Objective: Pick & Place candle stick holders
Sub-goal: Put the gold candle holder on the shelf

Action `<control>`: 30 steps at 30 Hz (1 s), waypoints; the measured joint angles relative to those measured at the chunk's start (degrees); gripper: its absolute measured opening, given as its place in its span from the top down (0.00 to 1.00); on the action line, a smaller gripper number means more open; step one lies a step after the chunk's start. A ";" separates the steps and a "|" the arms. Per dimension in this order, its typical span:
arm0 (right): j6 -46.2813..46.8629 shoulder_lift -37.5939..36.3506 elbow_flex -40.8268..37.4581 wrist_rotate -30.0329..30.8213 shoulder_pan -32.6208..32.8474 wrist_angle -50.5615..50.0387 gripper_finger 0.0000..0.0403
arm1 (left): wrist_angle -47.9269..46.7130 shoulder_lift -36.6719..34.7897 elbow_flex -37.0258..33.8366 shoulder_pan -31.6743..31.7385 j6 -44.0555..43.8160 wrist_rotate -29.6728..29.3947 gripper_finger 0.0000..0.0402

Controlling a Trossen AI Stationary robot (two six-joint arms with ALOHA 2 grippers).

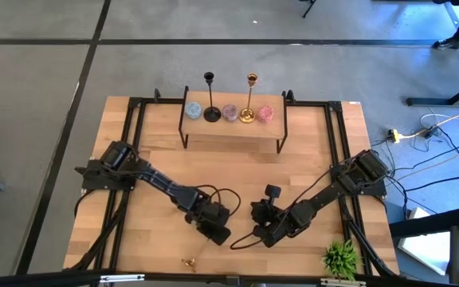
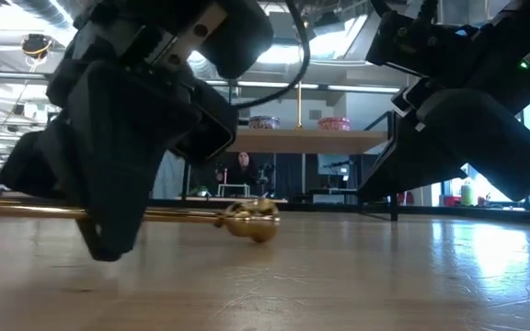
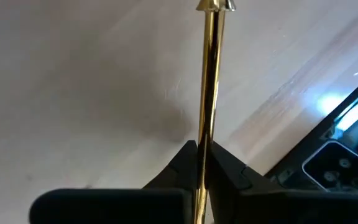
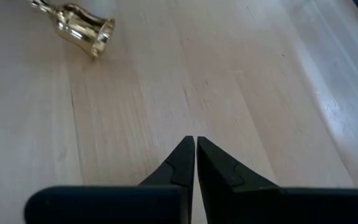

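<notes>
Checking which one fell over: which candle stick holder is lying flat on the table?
The gold holder clamped by the left gripper; the black holder and other gold holder stand upright on the shelf.

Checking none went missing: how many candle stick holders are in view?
3. A black holder and a gold holder stand on the shelf; a second gold one lies on the table, clamped in the left gripper.

A shiny gold candle holder [image 3: 207, 93], black fingers [image 3: 229, 171], a pale wooden table [image 4: 241, 81], a green plant [image 1: 341, 257]
</notes>
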 joint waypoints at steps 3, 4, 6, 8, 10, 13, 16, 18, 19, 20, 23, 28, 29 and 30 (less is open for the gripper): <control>0.04 0.00 0.00 -0.09 0.00 -0.04 0.95 | -0.68 -1.00 -0.09 -0.95 1.42 -3.68 0.97; 0.04 -0.01 0.00 -0.14 0.00 0.03 0.95 | -1.36 -1.61 -0.15 -1.32 1.90 -4.91 0.97; 0.05 -0.02 0.00 -0.23 0.00 0.45 0.95 | -2.48 -3.33 -0.17 -2.21 2.52 -8.03 0.97; 0.11 0.00 0.00 -0.64 0.00 0.96 0.95 | -4.75 -5.53 -0.17 -3.15 3.17 -11.94 0.97; 0.17 0.00 0.00 -0.76 0.00 1.26 0.95 | -7.93 -8.21 -0.17 -4.01 3.42 -16.43 0.97; 0.16 0.00 0.00 -0.78 0.00 1.64 0.95 | -13.25 -13.12 -0.17 -5.44 3.40 -24.74 0.97; -0.19 0.00 0.00 -1.64 -0.13 2.39 0.95 | -18.72 -17.87 -0.15 -6.96 3.25 -33.86 0.97; -0.22 -0.01 0.00 -2.14 -0.20 2.59 0.95 | -21.85 -20.78 -0.15 -7.95 3.02 -39.32 0.97; -0.23 0.00 0.00 -2.39 -0.20 2.72 0.95 | -23.30 -22.13 -0.15 -8.32 2.92 -41.61 0.97; -0.26 0.00 0.00 -2.74 -0.22 2.74 0.95 | -24.61 -23.27 -0.13 -8.45 3.04 -43.65 0.97; -1.08 -0.02 0.00 -3.19 -0.22 2.93 0.95 | -25.57 -26.03 -0.13 -8.68 6.62 -51.03 0.97; -3.62 -0.01 0.00 -6.17 -0.56 3.36 0.95 | -25.24 -29.62 -0.11 -9.84 16.15 -63.61 0.97; -4.35 0.00 0.00 -7.29 -0.79 3.80 0.95 | -25.24 -30.28 -0.11 -10.52 18.15 -67.52 0.97; -4.81 0.00 0.00 -8.39 -1.12 4.27 0.95 | -25.12 -30.85 -0.11 -11.22 20.08 -72.03 0.97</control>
